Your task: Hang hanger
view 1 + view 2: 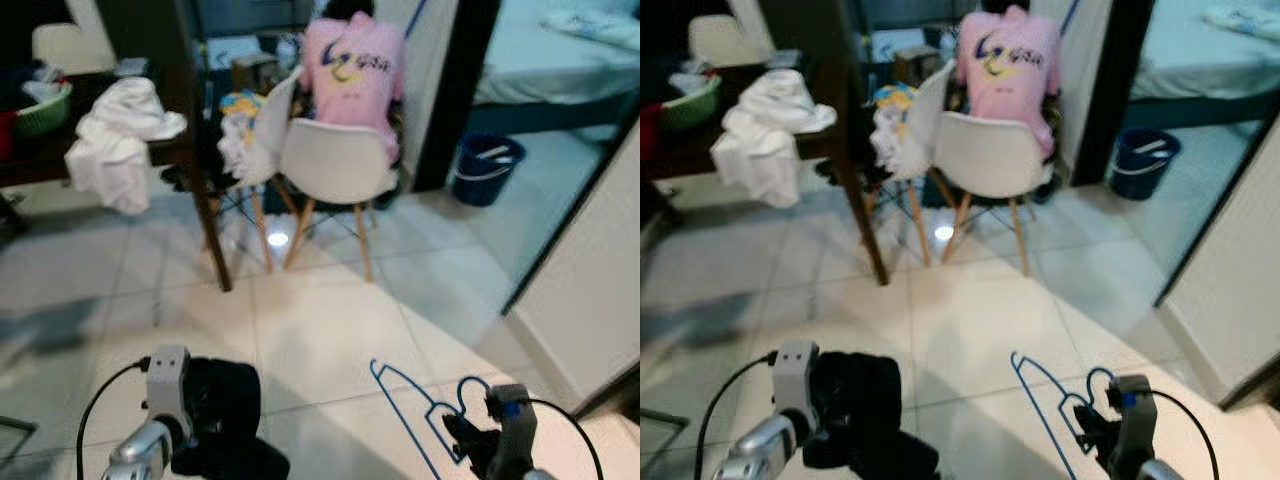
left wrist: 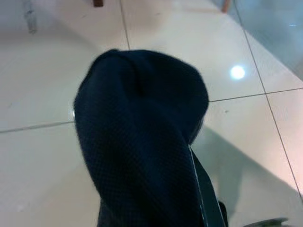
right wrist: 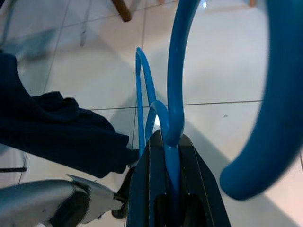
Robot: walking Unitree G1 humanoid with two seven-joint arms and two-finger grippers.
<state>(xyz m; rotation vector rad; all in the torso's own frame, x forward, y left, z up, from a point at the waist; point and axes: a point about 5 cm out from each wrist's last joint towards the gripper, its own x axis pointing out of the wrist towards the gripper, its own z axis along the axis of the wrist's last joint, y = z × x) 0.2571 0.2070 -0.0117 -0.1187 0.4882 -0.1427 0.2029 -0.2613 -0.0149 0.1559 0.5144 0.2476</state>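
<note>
My right gripper [image 1: 462, 440] is shut on a blue wire hanger [image 3: 174, 94] at the neck just below its hook, low at the right over the tiled floor. The hanger's triangle [image 1: 400, 374] points forward and left. A dark navy garment [image 1: 225, 405] is bunched on my left gripper [image 1: 215, 425] low at the left. In the left wrist view the garment [image 2: 142, 137] drapes over the fingers and hides most of them. The garment and the hanger are apart, with bare tile between them.
A white chair [image 1: 335, 160] with a pink shirt [image 1: 355, 70] behind its back stands ahead. To the left a dark table [image 1: 150, 150] carries white cloth [image 1: 120, 135]. A blue bucket [image 1: 485, 165] sits by a doorway. A white wall [image 1: 590, 290] is close on the right.
</note>
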